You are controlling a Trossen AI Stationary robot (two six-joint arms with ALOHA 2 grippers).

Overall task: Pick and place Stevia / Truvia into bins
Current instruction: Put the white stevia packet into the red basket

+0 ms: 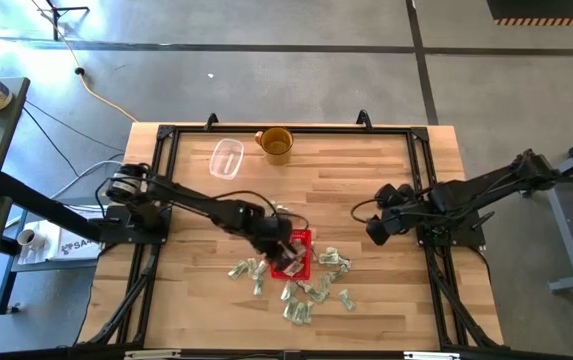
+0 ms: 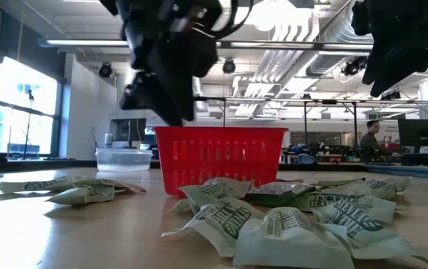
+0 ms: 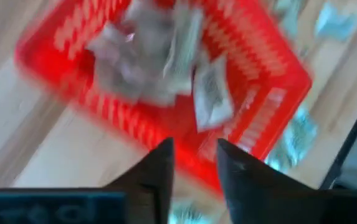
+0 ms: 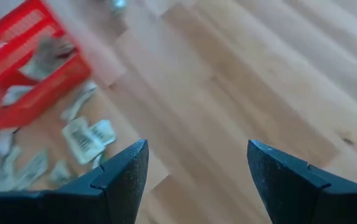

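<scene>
The red bin (image 1: 300, 243) stands near the table's middle, with several pale green and white packets (image 3: 147, 56) lying inside it. More packets (image 1: 311, 290) lie flat on the wood around its near side and also show in the low view (image 2: 273, 217). My left gripper (image 3: 195, 155) hovers open above the bin's wall (image 3: 271, 118), with nothing between its fingers. My right gripper (image 4: 197, 155) hangs open above bare wood toward the table's right (image 1: 376, 230), well away from the bin (image 4: 16, 81).
A clear plastic container (image 1: 227, 157) and a yellow-brown mug (image 1: 276, 144) stand near the far edge. Black frame rails (image 1: 421, 180) run along the table's sides. A few packets lie on the wood between the bin and my right gripper. A person (image 2: 370, 138) is far off in the room.
</scene>
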